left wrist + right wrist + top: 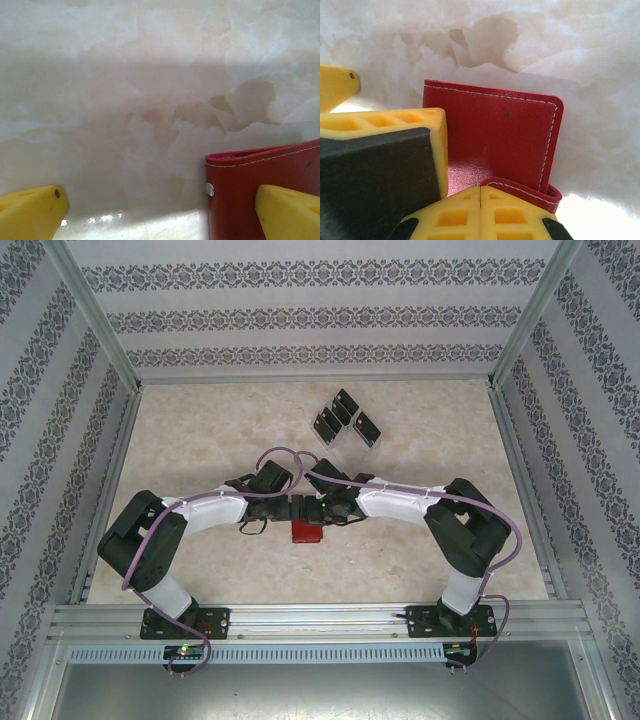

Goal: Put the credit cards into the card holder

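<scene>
The red card holder [305,532] lies on the marble table near the middle, just in front of both grippers. In the left wrist view my left gripper [160,207] is open. Its right finger [287,212] is over the card holder [250,195], and its left finger is off to the side over bare table. My right gripper [480,192] is shut, with the card holder's edge pinched between its fingers. Its tips sit at the curled red edge of the card holder [500,130]. The black credit cards [345,418] stand in a rack at the back of the table.
A clear plastic rack [368,440] holds the cards behind the grippers. One of the left gripper's fingers [385,132] sits close beside the right gripper. Patterned walls and metal rails [300,615] enclose the table.
</scene>
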You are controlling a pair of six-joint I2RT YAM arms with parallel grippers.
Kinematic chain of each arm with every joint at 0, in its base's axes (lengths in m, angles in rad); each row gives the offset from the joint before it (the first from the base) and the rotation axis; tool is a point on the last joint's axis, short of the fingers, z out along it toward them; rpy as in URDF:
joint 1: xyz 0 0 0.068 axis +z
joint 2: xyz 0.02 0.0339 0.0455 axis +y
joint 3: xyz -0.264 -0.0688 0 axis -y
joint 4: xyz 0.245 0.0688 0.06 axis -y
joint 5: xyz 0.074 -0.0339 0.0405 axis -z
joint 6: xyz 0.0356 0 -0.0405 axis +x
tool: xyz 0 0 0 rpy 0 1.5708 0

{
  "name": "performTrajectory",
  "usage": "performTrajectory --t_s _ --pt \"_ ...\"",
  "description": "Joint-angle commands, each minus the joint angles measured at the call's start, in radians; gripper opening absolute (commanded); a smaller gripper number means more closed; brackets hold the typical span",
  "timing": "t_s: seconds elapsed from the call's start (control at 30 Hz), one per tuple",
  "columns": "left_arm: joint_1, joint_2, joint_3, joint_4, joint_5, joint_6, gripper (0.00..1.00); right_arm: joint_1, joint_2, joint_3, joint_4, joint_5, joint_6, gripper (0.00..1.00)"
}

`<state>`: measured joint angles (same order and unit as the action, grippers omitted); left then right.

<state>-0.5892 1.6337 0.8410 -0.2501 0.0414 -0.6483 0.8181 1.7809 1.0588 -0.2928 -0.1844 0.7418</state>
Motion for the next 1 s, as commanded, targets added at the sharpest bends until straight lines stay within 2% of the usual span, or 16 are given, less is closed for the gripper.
performTrajectory --t_s 0.0,0.27,0.53,0.77,0.97 --pt "-0.011 0.045 -0.038 0.028 0.038 -0.013 1.00 0.001 0.032 -0.025 0.031 -0.033 0.020 0.00" --pt "-0.011 0.039 -0.034 0.024 0.029 -0.019 1.00 0.002 0.010 -0.036 0.044 -0.037 0.033 0.00" --pt "-0.001 -0.011 0.039 -0.075 -0.046 -0.021 1.00 0.000 0.009 -0.051 0.048 -0.030 0.035 0.00" --pt "0.026 -0.037 0.074 -0.118 -0.055 -0.023 1.00 -0.005 0.007 -0.059 0.049 -0.030 0.034 0.00" --pt "0.041 -0.043 0.052 -0.090 -0.034 -0.016 1.00 -0.007 0.005 -0.059 0.047 -0.031 0.033 0.00"
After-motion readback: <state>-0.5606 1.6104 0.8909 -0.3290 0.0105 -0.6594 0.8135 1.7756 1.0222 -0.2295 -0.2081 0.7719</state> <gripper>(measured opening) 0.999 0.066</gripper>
